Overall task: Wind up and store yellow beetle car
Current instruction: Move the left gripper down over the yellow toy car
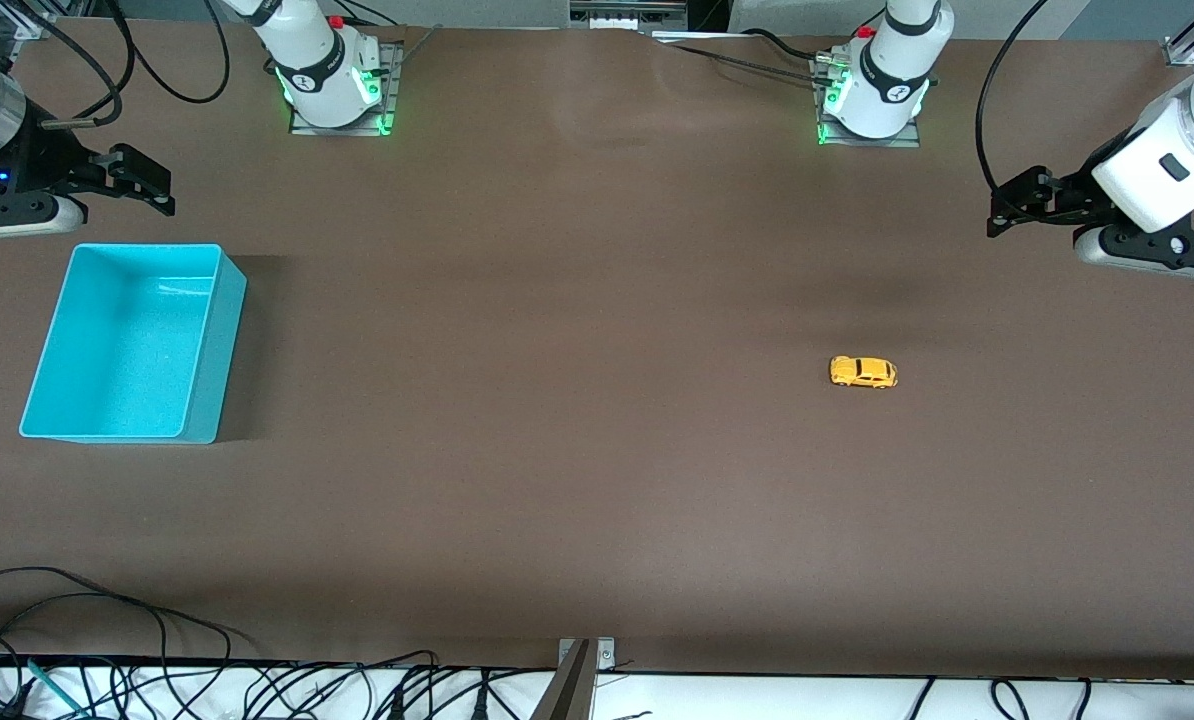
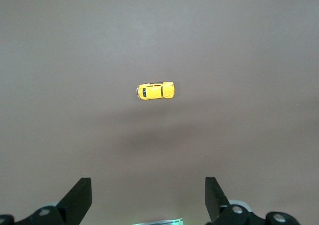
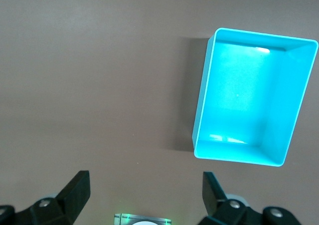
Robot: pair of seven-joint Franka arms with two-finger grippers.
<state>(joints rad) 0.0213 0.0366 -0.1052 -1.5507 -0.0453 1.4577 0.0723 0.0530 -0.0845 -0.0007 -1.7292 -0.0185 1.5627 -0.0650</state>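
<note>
Yellow beetle-shaped toy car (image 1: 863, 372) (image 2: 155, 91) sits on the brown surface (image 1: 577, 400) toward the left arm's end, well apart from the turquoise plastic bin (image 1: 207, 340) (image 3: 202, 105), while left tool (image 1: 1012, 208) (image 2: 149, 197) and right tool (image 1: 147, 180) (image 3: 147, 192) wait released, holding nothing.

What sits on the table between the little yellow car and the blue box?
Nothing: in the front view only bare brown table stretches between the yellow beetle car and the turquoise bin.
</note>
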